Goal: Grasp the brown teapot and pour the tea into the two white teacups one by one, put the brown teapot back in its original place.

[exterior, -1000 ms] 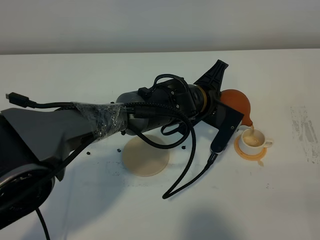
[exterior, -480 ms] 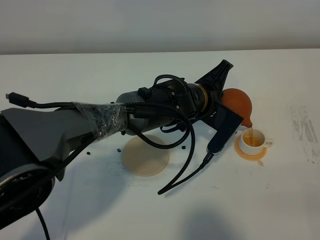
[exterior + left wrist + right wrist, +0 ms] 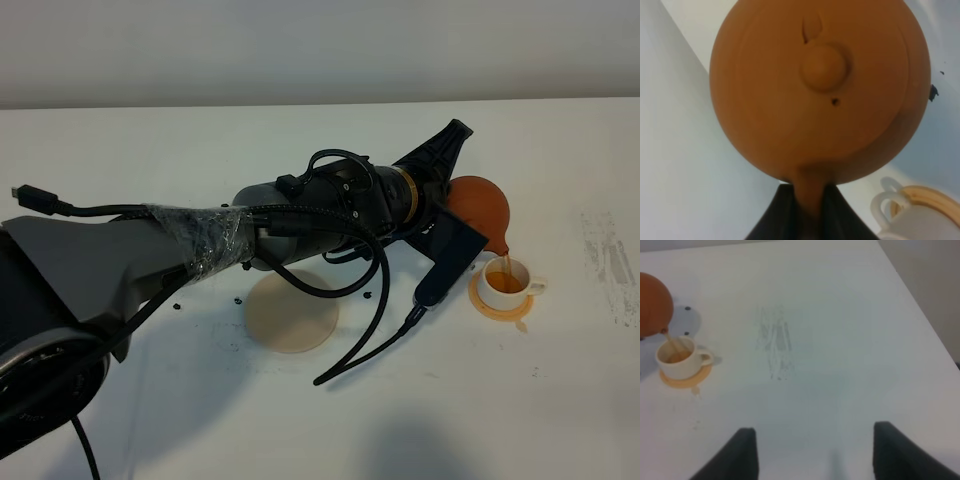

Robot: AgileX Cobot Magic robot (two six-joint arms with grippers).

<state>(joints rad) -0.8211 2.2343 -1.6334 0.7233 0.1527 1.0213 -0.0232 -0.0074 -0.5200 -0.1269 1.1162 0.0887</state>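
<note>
My left gripper (image 3: pixel 455 207) is shut on the handle of the brown teapot (image 3: pixel 480 207) and holds it tilted above one white teacup (image 3: pixel 505 283). A thin stream of tea runs from the spout into that cup, which stands on an orange-tan coaster (image 3: pixel 498 308). The left wrist view shows the teapot (image 3: pixel 820 90) from its lid side, with the cup (image 3: pixel 905 222) beyond it. The pale beige mat (image 3: pixel 292 311) lies bare under my left arm. The second teacup is out of view. My right gripper (image 3: pixel 812 460) is open and empty, far from the cup (image 3: pixel 677 357).
My left arm's black cable (image 3: pixel 372 335) hangs in a loop over the table beside the mat. Faint scuff marks (image 3: pixel 610 262) lie right of the cup. Small black specks (image 3: pixel 240 298) sit left of the mat. The table's edge (image 3: pixel 920 305) runs along the right wrist view's side.
My left wrist has rolled a little further, tipping the teapot more. The tea in the cup has risen and looks darker orange. The hanging cable has swung slightly.
</note>
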